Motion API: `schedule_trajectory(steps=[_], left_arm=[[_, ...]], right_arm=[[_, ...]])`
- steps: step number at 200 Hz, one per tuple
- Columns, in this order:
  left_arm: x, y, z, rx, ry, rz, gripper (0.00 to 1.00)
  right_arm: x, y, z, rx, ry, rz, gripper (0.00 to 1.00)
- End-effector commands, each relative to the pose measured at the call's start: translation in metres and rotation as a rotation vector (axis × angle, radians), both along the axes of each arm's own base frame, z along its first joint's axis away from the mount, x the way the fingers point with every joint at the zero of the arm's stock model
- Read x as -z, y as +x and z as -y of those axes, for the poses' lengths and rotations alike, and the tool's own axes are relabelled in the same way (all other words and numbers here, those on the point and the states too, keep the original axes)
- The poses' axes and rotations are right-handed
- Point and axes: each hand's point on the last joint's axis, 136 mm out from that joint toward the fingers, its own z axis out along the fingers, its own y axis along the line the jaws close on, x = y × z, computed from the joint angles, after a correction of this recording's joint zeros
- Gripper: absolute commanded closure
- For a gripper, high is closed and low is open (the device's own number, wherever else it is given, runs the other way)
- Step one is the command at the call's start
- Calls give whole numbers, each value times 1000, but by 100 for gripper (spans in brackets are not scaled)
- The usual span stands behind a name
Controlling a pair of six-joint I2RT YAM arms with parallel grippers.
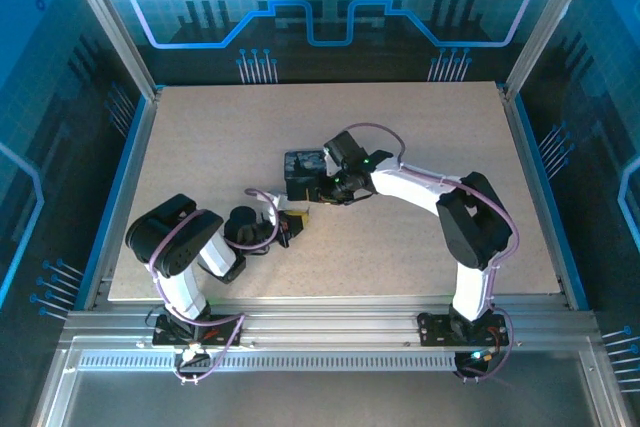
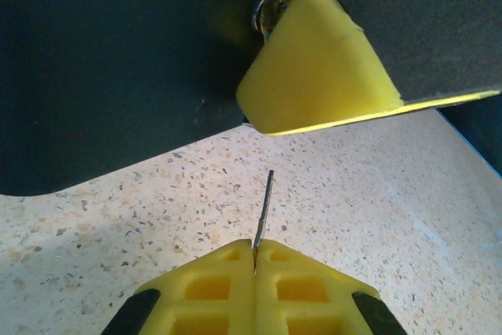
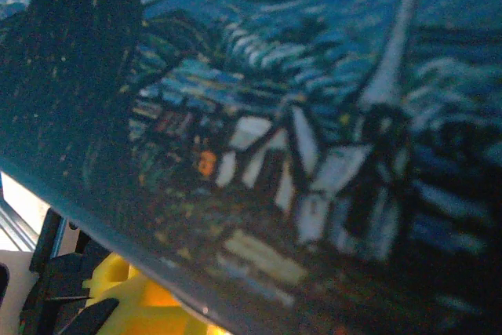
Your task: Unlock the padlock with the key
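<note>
Key (image 2: 264,208): pinched in your left gripper's (image 2: 255,253) closed pads, pointing toward padlock (image 2: 268,12) (right gripper (image 1: 320,190): grip cannot be told). Risk: approach it slightly misaligned and the thin blade may bend or twist loose.

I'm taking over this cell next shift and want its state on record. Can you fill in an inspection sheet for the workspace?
Surface: speckled beige table, no spills seen.
Job's things: key sticks out of the left gripper, its tip short of the padlock, which is half hidden at the edge of the painted box.
Clutter: nothing seen.
Grippers: left gripper shut on the key; right gripper at the box, grip unclear.
Cables: purple cables looped along both arms.
Surroundings: blue-lit panels, aluminium frame.
</note>
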Motion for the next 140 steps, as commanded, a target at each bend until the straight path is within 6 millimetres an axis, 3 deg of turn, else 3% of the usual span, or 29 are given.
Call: schedule_trajectory(steps=[1,62,140], left_arm=[[-20,3,7,58,-20,93,100],[-26,13,11,80,-46,97,100],[-12,13,10,86,-36,60,100]], right_arm=[[-23,3,-1,0,66,23,94],[-25,2,2,4,62,30,95],[-32,3,1,7,77,43,95]])
